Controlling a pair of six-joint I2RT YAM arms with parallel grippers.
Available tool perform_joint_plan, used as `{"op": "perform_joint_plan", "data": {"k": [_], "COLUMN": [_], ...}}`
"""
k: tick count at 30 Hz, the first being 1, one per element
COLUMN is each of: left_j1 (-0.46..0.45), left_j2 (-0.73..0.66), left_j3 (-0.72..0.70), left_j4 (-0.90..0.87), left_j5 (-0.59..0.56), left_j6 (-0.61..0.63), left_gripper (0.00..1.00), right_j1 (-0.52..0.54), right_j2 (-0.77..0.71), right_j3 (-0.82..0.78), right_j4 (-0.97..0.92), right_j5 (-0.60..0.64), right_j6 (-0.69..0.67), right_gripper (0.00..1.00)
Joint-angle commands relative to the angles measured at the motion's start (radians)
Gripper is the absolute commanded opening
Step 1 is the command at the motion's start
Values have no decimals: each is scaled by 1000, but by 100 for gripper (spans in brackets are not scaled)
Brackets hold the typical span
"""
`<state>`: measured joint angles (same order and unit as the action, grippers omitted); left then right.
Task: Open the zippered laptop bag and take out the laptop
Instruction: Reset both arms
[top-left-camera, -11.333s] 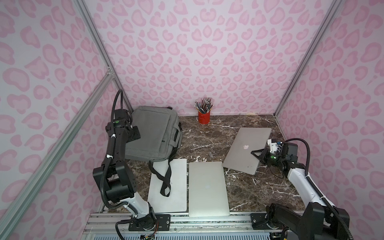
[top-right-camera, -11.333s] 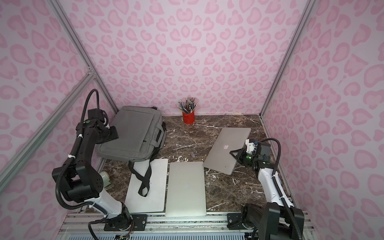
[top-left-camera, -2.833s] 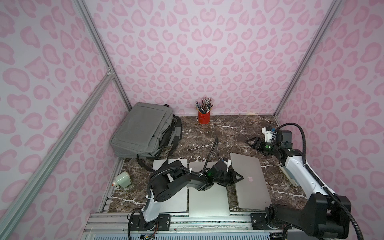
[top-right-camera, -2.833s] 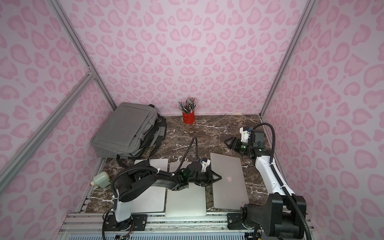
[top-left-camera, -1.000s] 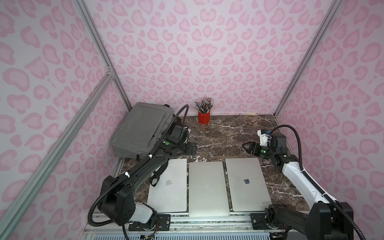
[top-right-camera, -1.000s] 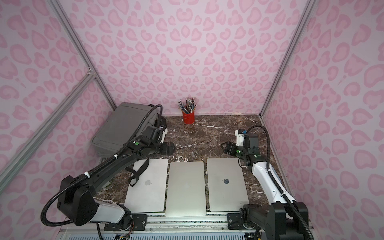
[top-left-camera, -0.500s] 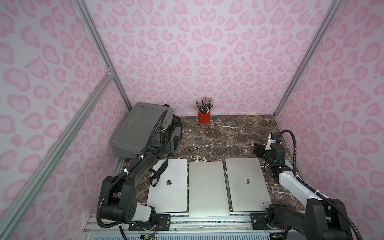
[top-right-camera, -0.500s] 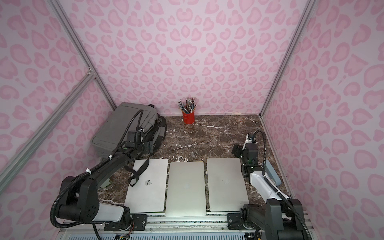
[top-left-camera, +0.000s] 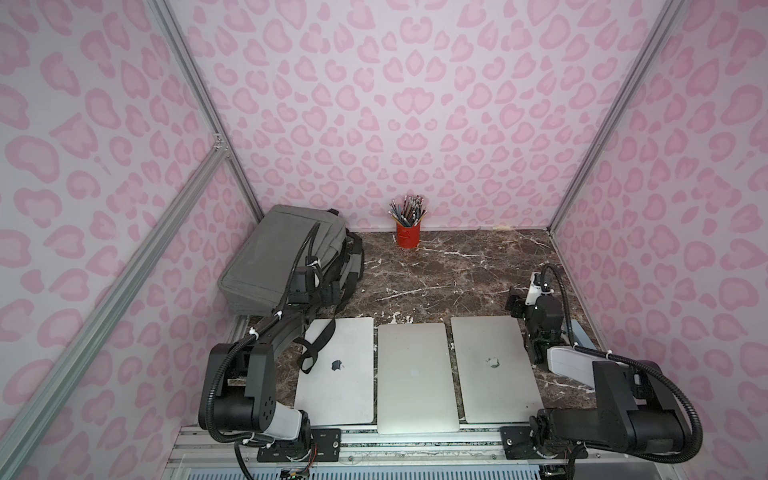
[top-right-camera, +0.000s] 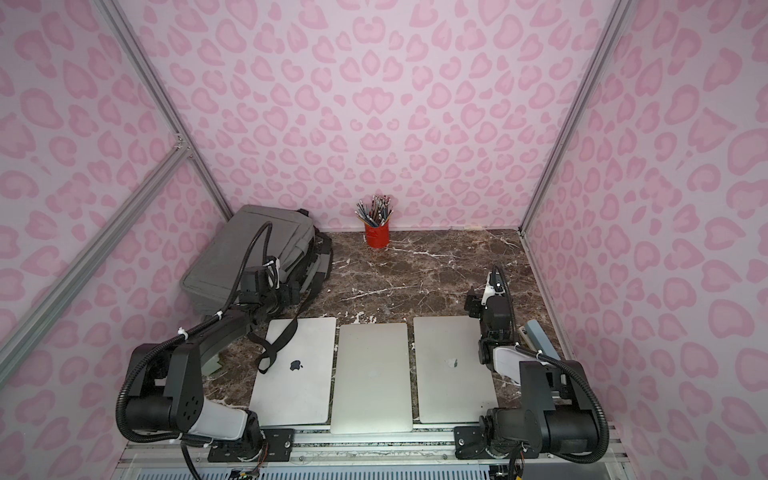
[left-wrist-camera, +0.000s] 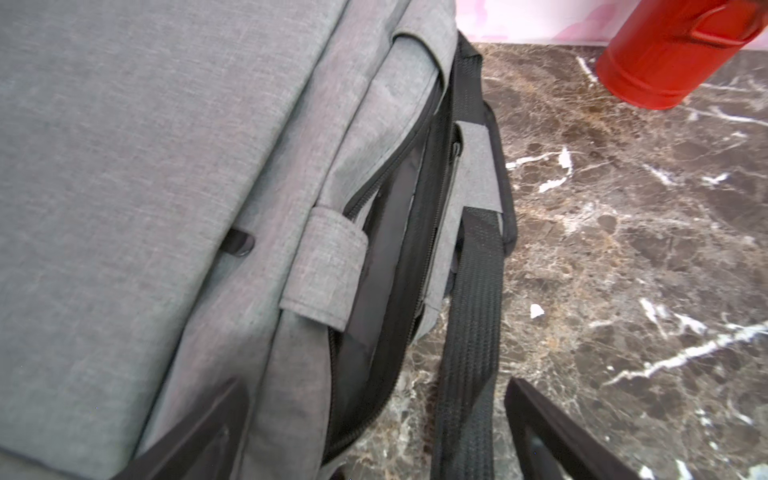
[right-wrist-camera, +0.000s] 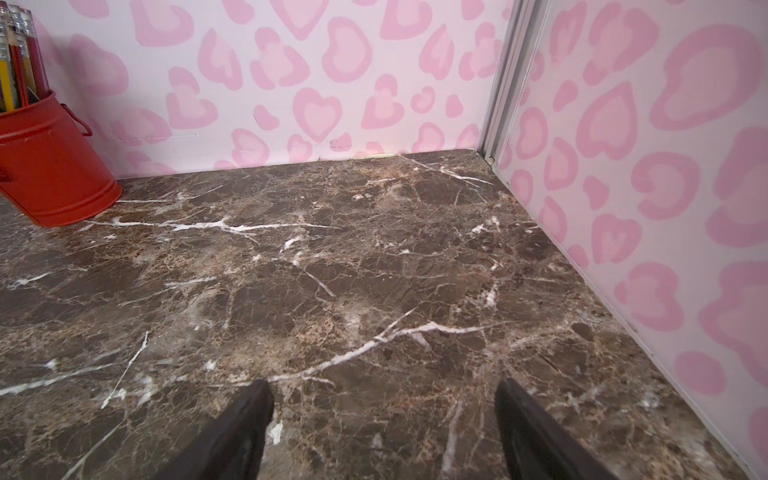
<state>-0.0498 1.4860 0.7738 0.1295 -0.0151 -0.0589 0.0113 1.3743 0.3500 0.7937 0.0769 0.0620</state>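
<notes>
Laptop bag (top-left-camera: 286, 253): sat back-left on desk (top-left-camera: 457, 266), zipper (left-wrist-camera: 361, 195) gaping.
Laptops (top-left-camera: 415, 374): three lay in front.
Left end effector (left-wrist-camera: 374, 390): spread empty at that gap, perhaps to reach in.
Right end effector (right-wrist-camera: 383, 386): open, parked clear.

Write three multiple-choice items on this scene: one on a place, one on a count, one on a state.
1. Where does the red pencil cup stand?
A. by the back wall
B. on a laptop
C. inside the bag

2. How many silver laptops lie on the marble-patterned table?
A. two
B. three
C. four

3. How is the zipper on the gray laptop bag?
A. fully closed
B. gaping open
C. covered by a laptop

Answers:
1 A: both top views show it at the foot of that wall.
2 B: three lie side by side along the near edge.
3 B: the left wrist view shows dark lining between the zipper's edges.
</notes>
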Motion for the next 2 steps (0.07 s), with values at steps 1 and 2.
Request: {"op": "perform_joint_plan", "data": {"k": [1, 2], "left_j1": [3, 3], "left_j2": [6, 5], "left_j3": [4, 1], "left_j4": [44, 43], "left_j5": [47, 49], "left_j6": [15, 17], "left_gripper": [100, 100], "right_j1": [1, 1], "right_j2": [15, 14], "right_j3": [-3, -4], "right_j4": [82, 81], "right_j5": [2, 0], "right_j6": [-16, -17], "right_gripper": [86, 86]}}
